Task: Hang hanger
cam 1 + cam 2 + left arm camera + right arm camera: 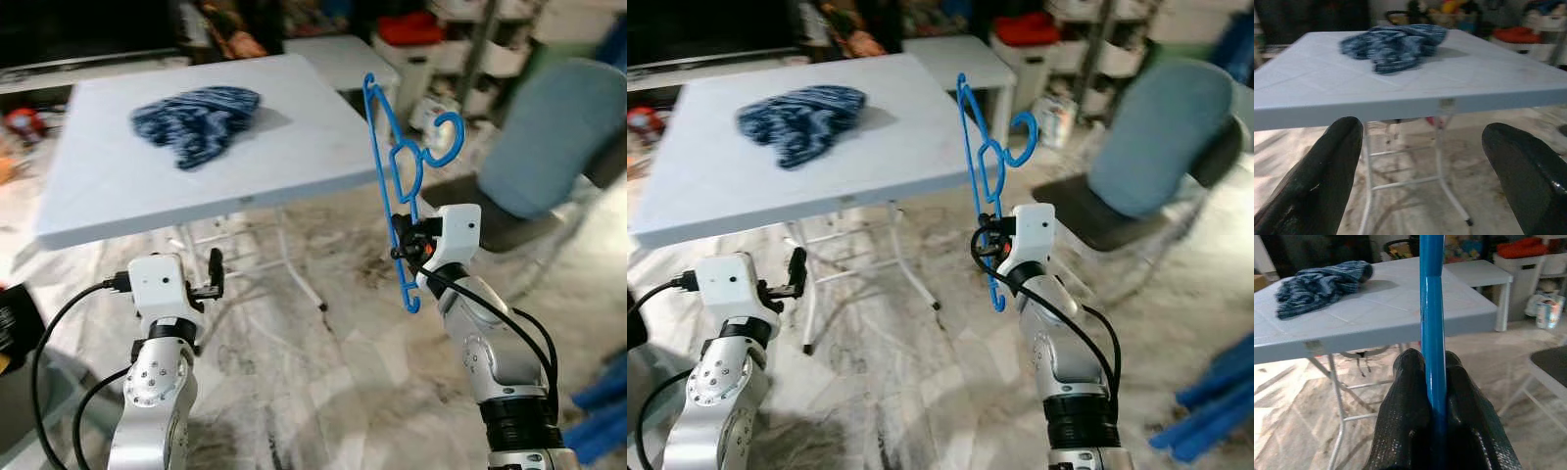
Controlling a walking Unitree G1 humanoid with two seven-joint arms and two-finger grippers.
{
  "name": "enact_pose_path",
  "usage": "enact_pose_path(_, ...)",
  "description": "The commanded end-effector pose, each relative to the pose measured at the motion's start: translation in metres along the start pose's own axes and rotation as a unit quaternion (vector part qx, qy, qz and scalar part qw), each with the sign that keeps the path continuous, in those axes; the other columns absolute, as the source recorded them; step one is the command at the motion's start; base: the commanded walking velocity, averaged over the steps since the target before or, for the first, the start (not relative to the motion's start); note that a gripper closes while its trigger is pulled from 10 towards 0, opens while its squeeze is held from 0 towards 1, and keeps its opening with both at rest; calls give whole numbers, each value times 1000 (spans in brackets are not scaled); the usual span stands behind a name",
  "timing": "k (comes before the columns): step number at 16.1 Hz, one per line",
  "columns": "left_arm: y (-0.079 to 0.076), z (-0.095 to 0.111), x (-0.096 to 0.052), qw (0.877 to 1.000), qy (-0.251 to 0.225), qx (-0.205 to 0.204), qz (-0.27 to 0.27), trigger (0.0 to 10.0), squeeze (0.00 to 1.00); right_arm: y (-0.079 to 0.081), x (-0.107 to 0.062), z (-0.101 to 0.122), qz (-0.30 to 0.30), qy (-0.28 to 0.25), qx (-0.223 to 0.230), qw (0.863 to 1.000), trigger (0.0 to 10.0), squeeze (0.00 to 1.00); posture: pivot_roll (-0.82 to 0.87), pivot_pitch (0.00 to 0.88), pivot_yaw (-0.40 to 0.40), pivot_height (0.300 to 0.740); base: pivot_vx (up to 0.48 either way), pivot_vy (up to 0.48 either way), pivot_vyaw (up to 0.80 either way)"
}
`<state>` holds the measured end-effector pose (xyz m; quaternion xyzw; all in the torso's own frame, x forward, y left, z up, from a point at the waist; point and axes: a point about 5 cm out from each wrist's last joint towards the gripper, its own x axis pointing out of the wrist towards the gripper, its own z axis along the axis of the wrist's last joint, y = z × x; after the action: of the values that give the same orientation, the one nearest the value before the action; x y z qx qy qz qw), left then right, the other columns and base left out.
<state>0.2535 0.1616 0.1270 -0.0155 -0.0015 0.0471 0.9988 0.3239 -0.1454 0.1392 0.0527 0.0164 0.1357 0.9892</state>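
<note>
Two grippers up. Left gripper (215,271) wide open, empty, facing desk (118,186) and cloth (196,119). Right gripper (400,238) clamps hanger (396,171), long axis upright, hook toward chair (549,147). No rail visible.

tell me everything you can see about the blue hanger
The blue hanger is a thin, glossy frame, plastic by its look, with an open hook at one side. It stands roughly on edge in the air, clear of the white table and the floor, hook pointing toward the grey chair. Only the right end effector touches it, its black fingers pinched shut on a straight bar near the lower end.
</note>
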Motion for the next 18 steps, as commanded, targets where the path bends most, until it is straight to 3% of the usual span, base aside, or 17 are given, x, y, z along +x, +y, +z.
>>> enact_pose_path(1, 0, 2, 1, 1000, -5, 2, -5, 10000, 0, -1, 1, 6, -4, -9, -4, 1000, 10000, 0, -58, 0, 4, 740, 0, 0, -800)
enact_pose_path(5, 2, -1, 2, 1000, 10, -15, 10, 10000, 0, -1, 2, 5, -5, -7, -5, 1000, 10000, 0, -58, 0, 5, 740, 0, 63, -800)
enact_pose_path(18, 1, -2, 4, 1000, 16, -20, 6, 10000, 0, 0, 2, 5, -4, -8, -6, 1000, 10000, 0, -61, 0, 7, 740, 0, 408, -800)
